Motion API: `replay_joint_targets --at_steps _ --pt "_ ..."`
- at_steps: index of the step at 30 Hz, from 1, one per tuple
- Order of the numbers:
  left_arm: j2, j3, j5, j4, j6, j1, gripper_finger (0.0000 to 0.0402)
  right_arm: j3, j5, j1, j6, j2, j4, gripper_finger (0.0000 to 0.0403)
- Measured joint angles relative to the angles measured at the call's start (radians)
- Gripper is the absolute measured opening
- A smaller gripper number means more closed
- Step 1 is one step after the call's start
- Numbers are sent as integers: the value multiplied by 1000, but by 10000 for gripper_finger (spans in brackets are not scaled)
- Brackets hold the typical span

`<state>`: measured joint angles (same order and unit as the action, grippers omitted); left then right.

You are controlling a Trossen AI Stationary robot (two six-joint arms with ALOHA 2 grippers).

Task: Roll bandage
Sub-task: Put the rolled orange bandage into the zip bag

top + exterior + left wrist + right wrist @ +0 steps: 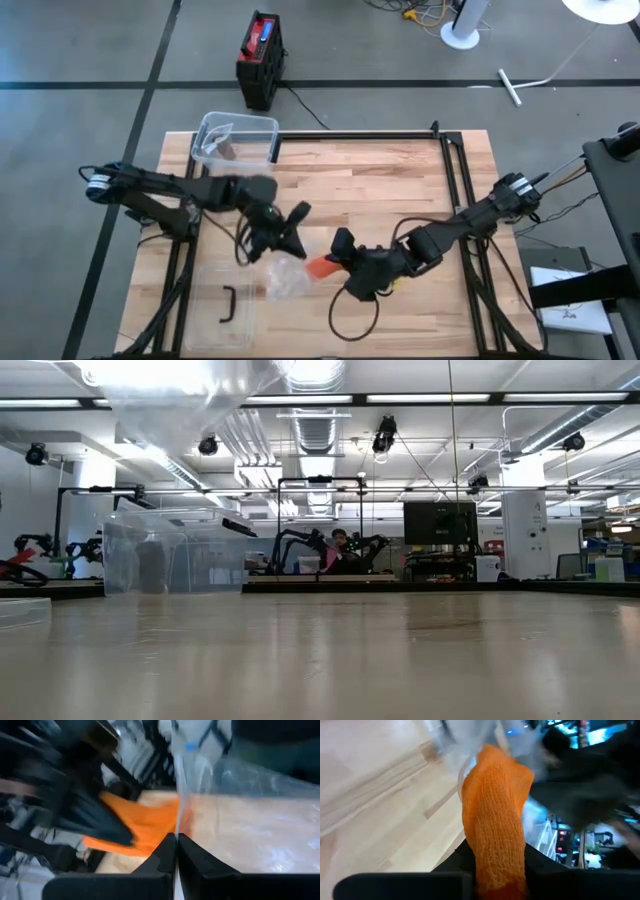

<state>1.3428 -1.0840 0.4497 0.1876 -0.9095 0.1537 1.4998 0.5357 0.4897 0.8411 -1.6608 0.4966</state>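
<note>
An orange woven bandage sticks out from between the fingers of my right gripper, which is shut on it above the table's middle. Right beside it, to the left, my left gripper is shut on a clear plastic bag. In the left wrist view the bandage reaches up to the bag's film, and part of it shows reddish through the film. Whether its end is inside the bag I cannot tell. Both are held up off the wooden tabletop. My left gripper pinches a thin edge of the bag's film between its two shut fingers. The film runs on past the fingertips and spreads out to one side, clear of the table. My right gripper pinches the bandage between its two fingers, which lie on its two sides. The bandage's free end juts well beyond the fingertips toward the left gripper, lifted clear of the table.
A clear plastic box stands at the table's far left corner; it also shows in the low view as a clear box. A clear lid with a black handle lies near the front left. A black and red case sits on the floor beyond the table.
</note>
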Motion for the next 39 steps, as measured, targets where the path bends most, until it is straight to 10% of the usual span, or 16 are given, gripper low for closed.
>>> replay_joint_targets --at_steps 4,21,39 --pt "-11 0 183 -21 11 -109 0 0 -52 -38 23 -1 42 53" --pt "46 13 273 -37 -24 -226 0 0 -287 -201 179 -3 -70 60" --pt "-133 13 -198 -21 15 -186 0 14 46 -179 -29 -11 -120 61"
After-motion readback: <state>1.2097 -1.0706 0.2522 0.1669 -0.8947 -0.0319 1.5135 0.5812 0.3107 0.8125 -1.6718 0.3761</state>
